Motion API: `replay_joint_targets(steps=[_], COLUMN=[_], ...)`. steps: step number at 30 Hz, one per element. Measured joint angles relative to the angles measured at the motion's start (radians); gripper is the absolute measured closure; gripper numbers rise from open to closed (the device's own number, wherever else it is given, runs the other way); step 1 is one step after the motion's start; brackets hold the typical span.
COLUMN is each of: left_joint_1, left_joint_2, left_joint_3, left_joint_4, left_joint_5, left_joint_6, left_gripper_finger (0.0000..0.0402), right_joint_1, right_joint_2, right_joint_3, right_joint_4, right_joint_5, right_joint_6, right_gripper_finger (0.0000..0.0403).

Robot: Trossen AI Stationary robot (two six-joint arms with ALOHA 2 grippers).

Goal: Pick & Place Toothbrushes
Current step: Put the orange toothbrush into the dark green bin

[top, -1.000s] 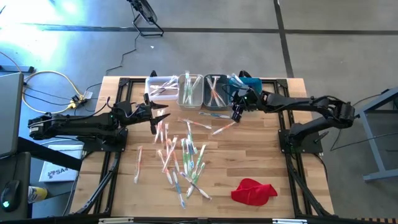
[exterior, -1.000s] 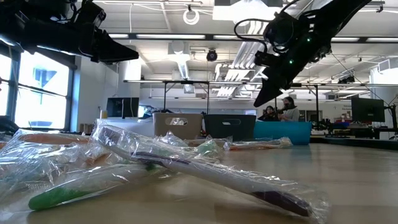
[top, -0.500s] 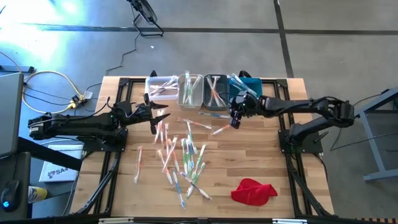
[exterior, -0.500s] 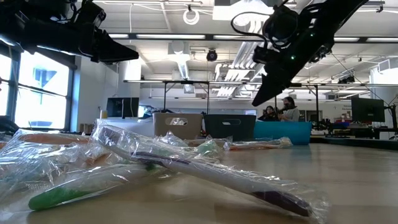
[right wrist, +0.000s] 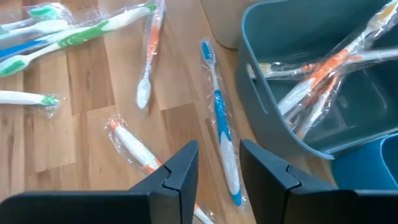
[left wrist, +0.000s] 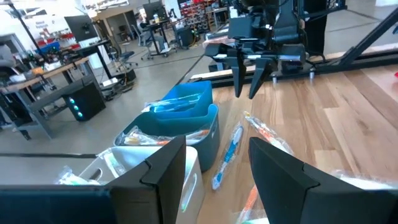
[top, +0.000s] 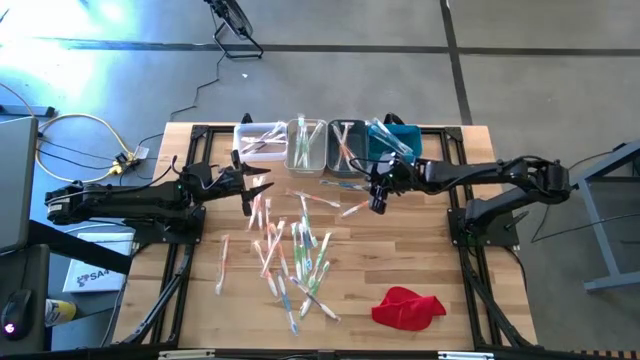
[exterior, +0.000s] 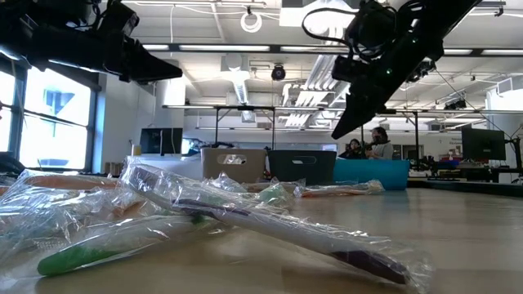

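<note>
Table (top: pixel 420 260): your landmark is the row of bins (top: pixel 320 145) along its far edge; place everything against that row.
Toothbrushes (top: pixel 290 255): most lie scattered toward the table's middle, well short of the bins; some already rest inside the bins.
Left gripper (top: pixel 262 186): it hangs above the near-left of the bins with its fingers partly open and empty; leave it waiting there.
Right gripper (top: pixel 377 203): it hovers just in front of the bins' right end, fingers narrowly apart, holding nothing.
Blue toothbrush (right wrist: pixel 221 146): it lies beside the grey bin (right wrist: pixel 311 81), right under your right gripper.
Advice: turn the fingers across the handle, drop straight down, pinch mid-handle, and mind the slippery wrapper and the orange toothbrush (right wrist: pixel 134 146) next to it.
</note>
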Motion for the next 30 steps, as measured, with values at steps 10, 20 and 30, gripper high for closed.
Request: replay_joint_targets(steps=[10, 20, 30], left_joint_1=[0.0, 0.0, 0.0], left_joint_2=[0.0, 0.0, 0.0], left_joint_3=[0.0, 0.0, 0.0], left_joint_4=[-0.032, -0.02, -0.022], left_joint_5=[0.001, 0.002, 0.002], left_joint_6=[0.028, 0.055, 0.061], left_gripper_finger=[0.023, 0.023, 0.023], right_joint_1=[0.0, 0.0, 0.061], right_joint_2=[0.0, 0.0, 0.0], right_joint_3=[0.0, 0.0, 0.0], right_joint_4=[0.001, 0.001, 0.003], right_joint_5=[0.0, -0.009, 0.0], right_joint_6=[0.137, 0.13, 0.042], right_gripper_finger=[0.0294, 0.0294, 0.0294])
